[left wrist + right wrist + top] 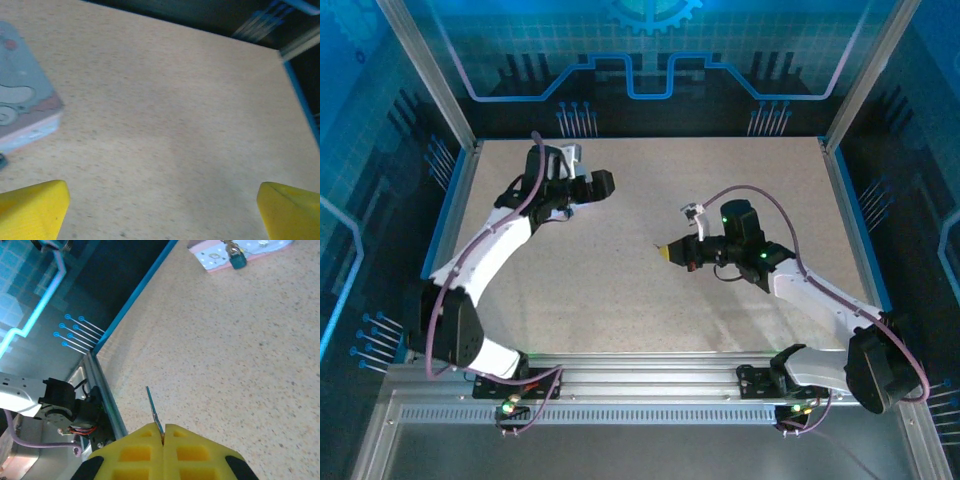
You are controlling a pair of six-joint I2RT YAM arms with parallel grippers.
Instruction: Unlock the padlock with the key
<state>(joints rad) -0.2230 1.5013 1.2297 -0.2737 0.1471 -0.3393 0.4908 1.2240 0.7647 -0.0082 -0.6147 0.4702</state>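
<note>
1. The right pincer (pixel 163 429) is closed. Its two yellow fingers (pixel 192 452) press flat together, with the key (pixel 152 405) pinched in the seam between them.
2. The key is a thin teal blade. It sticks out past the fingertips, a little tilted, above the bare table (pixel 240 350), and touches nothing but the fingers.
3. Beyond the key's tip, and well apart from it, lies the tin (pixel 265 247). It is pale blue-grey with a pinkish edge, and the right wrist view catches just its near part.
4. The padlock (pixel 238 260) sits at the tin's near edge, the side facing the right pincer. It has a small dark teal body with a silvery shackle above it.
5. The padlock looks to be touching the tin. I cannot tell whether it rests on the tin's lip or on the table just beside it.
6. The left pincer (pixel 162 210) is wide open. One yellow fingertip (pixel 32 207) stands at each lower corner of the left wrist view, with bare table between them and nothing held.
7. In that view the tin (pixel 20 100) lies just ahead of the left finger, off to that side and outside the gap between the fingers. Its lid is embossed, and one rounded corner points toward the open table.
</note>
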